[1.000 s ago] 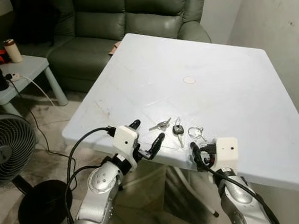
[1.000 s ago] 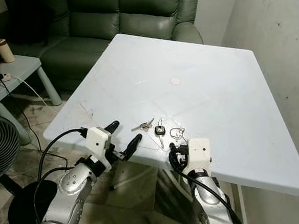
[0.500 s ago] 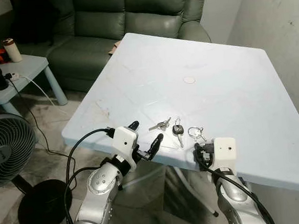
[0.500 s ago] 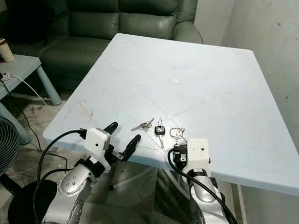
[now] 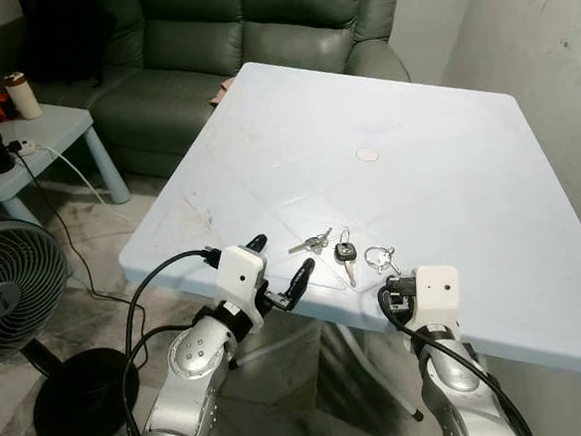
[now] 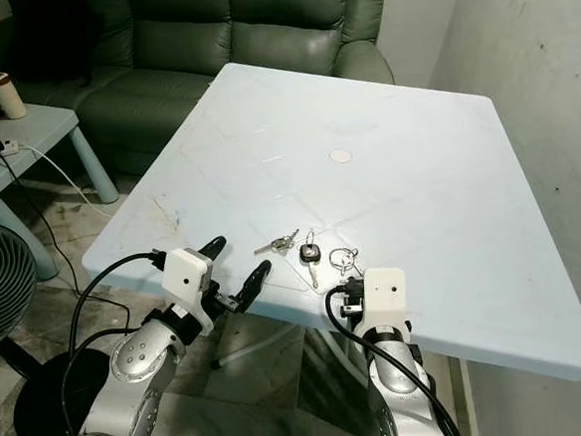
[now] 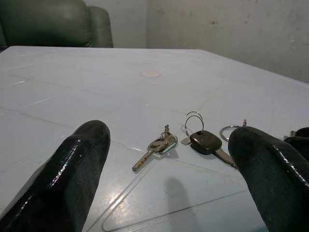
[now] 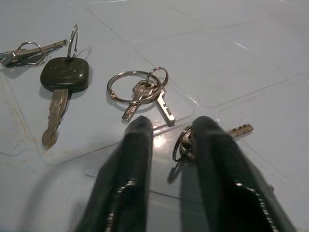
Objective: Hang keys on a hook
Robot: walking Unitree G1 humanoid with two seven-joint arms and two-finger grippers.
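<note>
No text or label can be read.

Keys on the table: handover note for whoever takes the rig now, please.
Left gripper: jaws open, at the near table edge, facing the keys, holding nothing.
Right gripper: jaws slightly apart, holding nothing, low over the table by a small key on a ring that lies beside one finger.
Keys, all flat on the table near the front edge: a silver key bunch, a black-headed key, and a ring with two small keys.
Done: nothing picked up.
Left: grasp a key set, find the hook (I can't spot one), hang it.
</note>
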